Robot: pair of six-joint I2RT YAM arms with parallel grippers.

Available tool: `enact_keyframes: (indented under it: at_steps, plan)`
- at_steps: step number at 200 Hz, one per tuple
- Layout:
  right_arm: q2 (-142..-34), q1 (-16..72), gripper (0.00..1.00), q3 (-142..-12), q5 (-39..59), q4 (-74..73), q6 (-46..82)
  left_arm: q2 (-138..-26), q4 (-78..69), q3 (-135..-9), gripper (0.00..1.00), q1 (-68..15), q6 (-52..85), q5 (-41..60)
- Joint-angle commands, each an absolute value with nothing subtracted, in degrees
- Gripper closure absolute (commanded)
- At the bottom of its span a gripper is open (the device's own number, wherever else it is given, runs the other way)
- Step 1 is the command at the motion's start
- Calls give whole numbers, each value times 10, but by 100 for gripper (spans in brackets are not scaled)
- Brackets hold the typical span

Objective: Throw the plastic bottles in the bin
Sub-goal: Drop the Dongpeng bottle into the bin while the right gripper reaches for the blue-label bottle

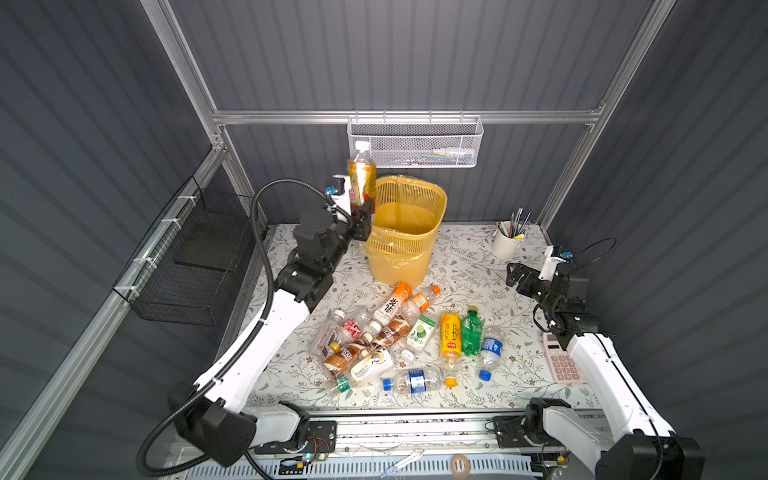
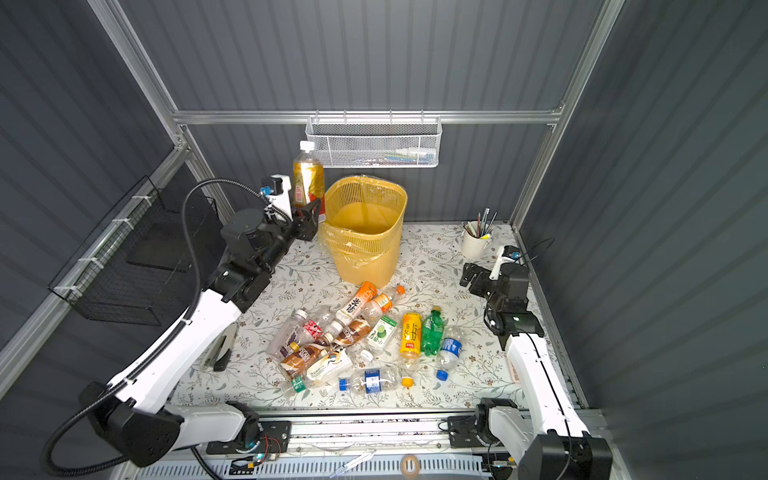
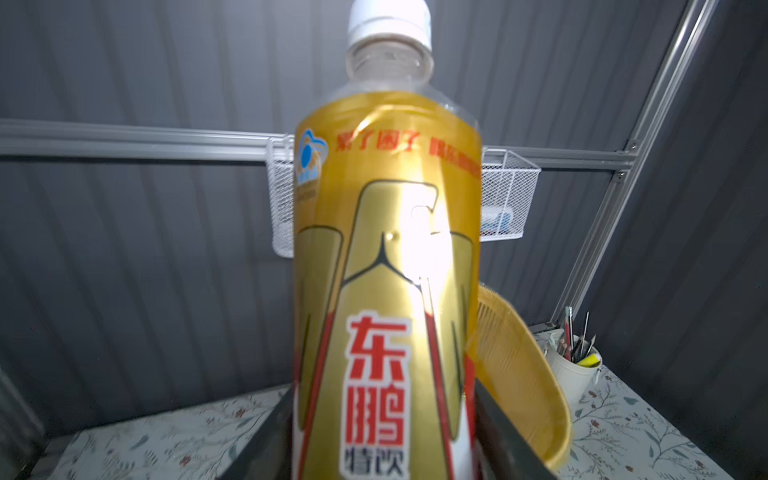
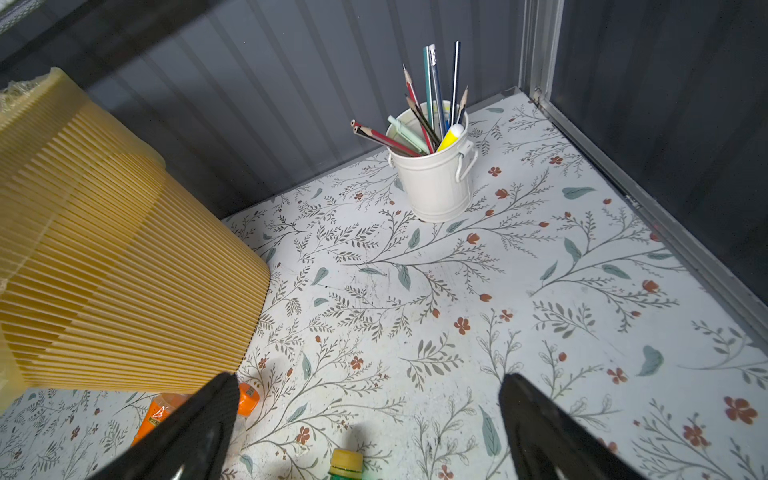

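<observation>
Gripping a gold-label bottle [image 3: 386, 249] in my left pincer [image 1: 362, 216], with the jaws clamping its lower body from both sides and the white cap [image 3: 388, 20] pointing up. The label is showing 东鹏 in big red characters, with 特饮 in dark ones beneath. The red line across the top is too blurred to read.

The bottle is hanging upright just beside the left rim of the bin [image 1: 409, 253], above rim height. As far as both top views show, it's outside the opening. The bin is standing on the floral table [image 1: 457, 266], its clear liner [image 1: 376, 245] folding over the rim.

The other plastic bottles [image 1: 399, 336] are lying in a heap mid-table, in front of the bin. Their labels are orange, brown, red, green, yellow and blue, but the print is too small to read.

My right pincer [image 4: 368, 380] is hovering over bare cloth to the right of the heap, jaws spread wide and touching nothing. The white cup of pens [image 4: 436, 183] is sitting near the far right corner, apart from that pincer.
</observation>
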State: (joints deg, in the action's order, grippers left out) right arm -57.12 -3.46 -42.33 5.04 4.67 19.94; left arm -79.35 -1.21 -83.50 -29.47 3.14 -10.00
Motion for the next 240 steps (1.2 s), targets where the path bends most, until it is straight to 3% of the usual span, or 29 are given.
enact_keyframes:
  at_steps: [1, 17, 30, 34, 64, 156, 240]
  plan:
    - [-565, -38, 1, -418, 65, 46, 193, -907, 141, -964, 44, -308, -1, -86]
    - [-568, -39, 1, -427, 66, 57, 180, -966, 229, -1044, 27, -316, 1, -97]
    - [-570, -39, 1, -436, 63, 69, 170, -950, 183, -1014, 4, -318, 5, -96]
    - [-570, -39, 1, -438, 62, 70, 169, -938, 162, -999, 1, -319, 8, -94]
    - [-570, -41, 1, -439, 62, 72, 174, -865, 65, -911, 0, -319, 14, -104]
    - [-576, -41, 1, -431, 41, 124, 237, -743, 39, -730, 0, -319, 29, -178]
    - [-550, 14, 2, -349, 106, 258, 373, -688, 59, -625, 0, -318, 69, -284]
